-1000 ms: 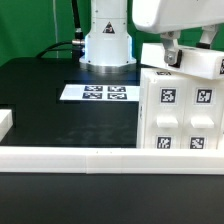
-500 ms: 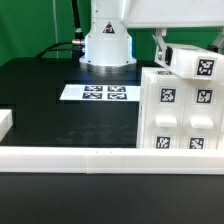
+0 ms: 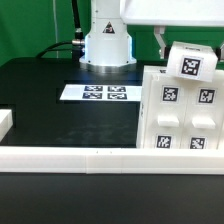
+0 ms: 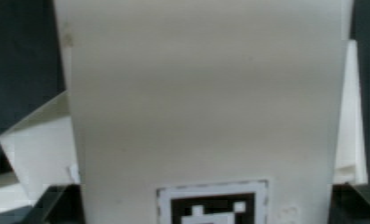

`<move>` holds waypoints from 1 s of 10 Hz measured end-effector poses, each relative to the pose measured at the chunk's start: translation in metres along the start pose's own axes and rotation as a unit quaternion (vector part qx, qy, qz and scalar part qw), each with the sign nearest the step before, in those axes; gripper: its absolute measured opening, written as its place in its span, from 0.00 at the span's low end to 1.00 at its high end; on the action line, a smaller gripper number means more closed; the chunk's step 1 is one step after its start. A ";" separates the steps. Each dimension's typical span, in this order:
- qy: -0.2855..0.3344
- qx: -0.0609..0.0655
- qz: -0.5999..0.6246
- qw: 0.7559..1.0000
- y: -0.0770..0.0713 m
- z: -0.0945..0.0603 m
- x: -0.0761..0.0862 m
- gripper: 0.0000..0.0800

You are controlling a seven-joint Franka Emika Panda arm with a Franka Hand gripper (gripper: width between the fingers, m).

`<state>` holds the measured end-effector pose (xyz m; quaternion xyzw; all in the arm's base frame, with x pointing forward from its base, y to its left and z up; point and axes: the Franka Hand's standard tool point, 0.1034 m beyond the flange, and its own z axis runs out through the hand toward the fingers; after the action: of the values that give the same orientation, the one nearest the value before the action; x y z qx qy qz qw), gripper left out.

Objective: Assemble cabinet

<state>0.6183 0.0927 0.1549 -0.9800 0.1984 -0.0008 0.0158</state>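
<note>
Standing at the exterior view's right end of the black table (image 3: 40, 100), just behind the long white L-shaped border rail (image 3: 90, 158) that runs along the near edge, the large white plastic cabinet box (image 3: 180, 118) shows four black-and-white square tags on the face turned to the camera. Above its top far corner a smaller flat white tagged panel (image 3: 192, 62) hangs tilted, one tag facing forward, and its lower edge looks to touch or nearly touch the box top, though the picture is too coarse to settle which. The gripper (image 3: 160, 42) reaches down from the white arm body at the top edge of the frame, and one dark finger (image 3: 159, 43) shows against the panel's side on the exterior view's left; the other shows at the panel's right side, and the jaws are clamped on it. In the wrist view the panel (image 4: 200, 100) fills nearly everything as a plain white face with a tag at one end, and dark finger tips (image 4: 40, 205) peek past its edges. Toward the table's far middle lies the marker board (image 3: 95, 93), its right end reaching the box's left edge in the view, with the white robot base (image 3: 107, 45) behind it. A short white block (image 3: 5, 122) sits at the exterior view's left edge, against the rail.
</note>
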 end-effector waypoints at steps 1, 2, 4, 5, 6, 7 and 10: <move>0.000 0.001 0.022 1.000 0.000 0.000 0.000 0.70; 0.007 0.007 0.097 0.995 -0.001 0.000 0.001 0.70; 0.019 0.018 0.237 0.971 0.002 0.001 0.002 0.70; 0.025 0.024 0.316 0.948 0.002 0.001 0.002 0.70; 0.024 0.028 0.365 0.930 0.001 0.001 0.003 0.70; 0.019 0.035 0.403 0.914 0.000 0.000 0.003 0.70; 0.003 0.048 0.526 0.849 -0.004 0.000 0.003 0.75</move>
<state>0.6223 0.0952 0.1549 -0.7271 0.6838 -0.0052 0.0601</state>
